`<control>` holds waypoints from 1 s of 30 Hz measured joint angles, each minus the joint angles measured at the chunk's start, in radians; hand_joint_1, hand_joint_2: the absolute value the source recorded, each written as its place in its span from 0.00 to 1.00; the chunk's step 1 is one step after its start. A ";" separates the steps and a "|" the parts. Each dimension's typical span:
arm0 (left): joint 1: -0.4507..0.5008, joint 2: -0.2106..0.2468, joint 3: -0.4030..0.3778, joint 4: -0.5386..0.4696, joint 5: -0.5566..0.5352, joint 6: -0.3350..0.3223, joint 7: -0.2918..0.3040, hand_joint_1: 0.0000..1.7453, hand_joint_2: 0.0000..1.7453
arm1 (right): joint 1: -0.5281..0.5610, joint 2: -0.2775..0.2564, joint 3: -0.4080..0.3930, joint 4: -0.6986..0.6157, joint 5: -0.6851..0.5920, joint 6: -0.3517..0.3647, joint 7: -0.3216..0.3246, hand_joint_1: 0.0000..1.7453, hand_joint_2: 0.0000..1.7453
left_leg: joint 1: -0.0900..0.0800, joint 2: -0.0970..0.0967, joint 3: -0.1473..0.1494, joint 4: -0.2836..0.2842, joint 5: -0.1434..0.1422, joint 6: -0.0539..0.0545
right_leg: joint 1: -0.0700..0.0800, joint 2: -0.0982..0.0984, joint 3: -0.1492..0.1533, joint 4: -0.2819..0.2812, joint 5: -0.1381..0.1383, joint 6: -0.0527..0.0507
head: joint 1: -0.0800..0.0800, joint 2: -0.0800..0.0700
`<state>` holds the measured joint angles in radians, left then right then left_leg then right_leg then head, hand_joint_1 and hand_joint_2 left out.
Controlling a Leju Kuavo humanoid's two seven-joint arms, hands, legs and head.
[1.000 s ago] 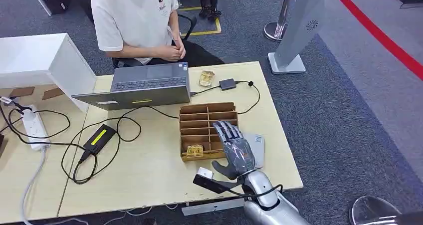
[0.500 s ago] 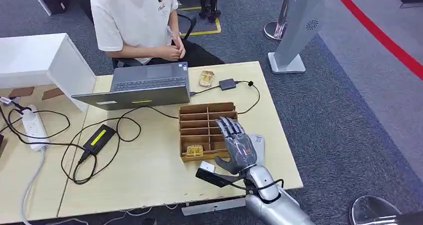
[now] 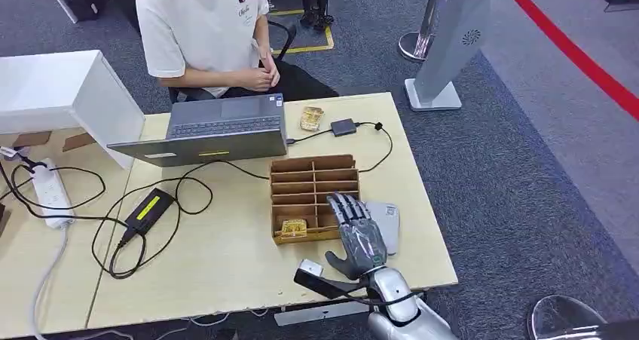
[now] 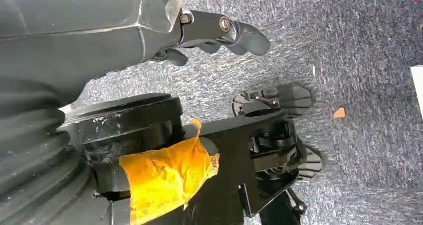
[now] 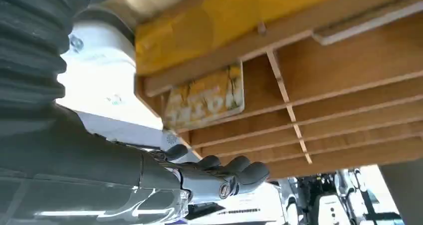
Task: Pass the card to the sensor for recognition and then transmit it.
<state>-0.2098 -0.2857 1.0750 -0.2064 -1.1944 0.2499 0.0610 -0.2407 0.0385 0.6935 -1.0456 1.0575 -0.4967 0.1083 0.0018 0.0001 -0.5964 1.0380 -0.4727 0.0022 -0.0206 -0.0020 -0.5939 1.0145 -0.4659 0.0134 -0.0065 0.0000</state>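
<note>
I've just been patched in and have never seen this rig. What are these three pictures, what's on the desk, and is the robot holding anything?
It is a two-armed humanoid. The wide picture looks down from its head. The other two come from cameras at its wrists and are turned.

On the desk stand a wooden divider tray with a yellow card in a front slot, a flat grey card reader beside it, a laptop and cables. A person sits behind.

The right robot hand hovers over the tray's right edge, fingers apart, holding nothing. The right wrist view shows the card close. The left robot hand hangs over carpet, fingers extended, empty.
</note>
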 joint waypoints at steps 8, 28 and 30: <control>-0.002 0.000 -0.005 0.000 -0.001 0.000 0.000 0.00 1.00 | 0.013 0.001 -0.015 0.000 0.007 0.000 0.001 0.00 1.00 | 0.000 0.000 0.000 0.000 0.000 0.000 | 0.000 0.000 0.000 0.000 0.000 0.000 | 0.000 0.000; -0.002 0.000 -0.021 0.000 -0.025 0.036 -0.012 0.00 1.00 | 0.046 0.012 -0.077 0.004 0.032 -0.001 -0.029 0.00 1.00 | 0.000 0.000 0.000 0.000 0.000 0.000 | 0.000 0.000 0.000 0.000 0.000 0.000 | 0.000 0.000; -0.002 0.000 -0.021 0.000 -0.026 0.036 -0.012 0.00 1.00 | 0.046 0.012 -0.077 0.004 0.032 -0.001 -0.029 0.00 1.00 | 0.000 0.000 0.000 0.000 0.000 0.000 | 0.000 0.000 0.000 0.000 0.000 0.000 | 0.000 0.000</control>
<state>-0.2122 -0.2857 1.0540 -0.2064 -1.2203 0.2857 0.0488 -0.1946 0.0504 0.6161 -1.0418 1.0891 -0.4978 0.0793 0.0018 0.0002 -0.5962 1.0382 -0.4726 0.0022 -0.0206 -0.0021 -0.5935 1.0145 -0.4657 0.0133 -0.0061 0.0000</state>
